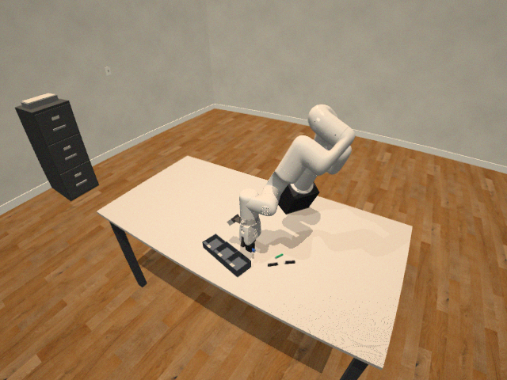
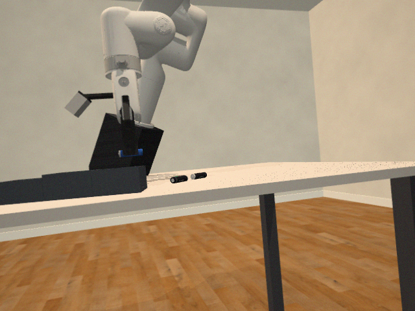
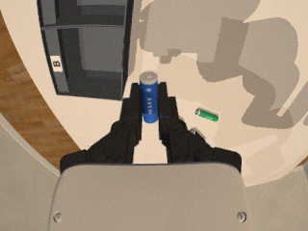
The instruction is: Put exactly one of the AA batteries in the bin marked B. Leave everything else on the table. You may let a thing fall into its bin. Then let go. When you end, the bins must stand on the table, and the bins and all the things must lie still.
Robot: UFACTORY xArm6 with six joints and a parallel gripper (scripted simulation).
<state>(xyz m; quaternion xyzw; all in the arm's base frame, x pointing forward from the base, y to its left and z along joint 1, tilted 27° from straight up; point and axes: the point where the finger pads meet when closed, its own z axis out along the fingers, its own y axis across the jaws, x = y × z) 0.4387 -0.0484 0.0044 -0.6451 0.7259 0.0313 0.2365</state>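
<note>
My gripper [image 3: 149, 94] is shut on a blue AA battery [image 3: 149, 96] and holds it level above the table, just beside the dark bin row [image 1: 226, 253]. The battery also shows in the exterior view [image 2: 130, 153] and as a blue speck in the top view [image 1: 253, 248]. Two black batteries [image 1: 272, 264] [image 1: 290, 261] and a green battery [image 1: 279, 255] lie on the table to the right.
The bin row [image 2: 72, 184] has three compartments and stands near the table's front edge. The arm's black base [image 1: 298, 198] stands behind. A filing cabinet [image 1: 57, 145] stands off by the wall.
</note>
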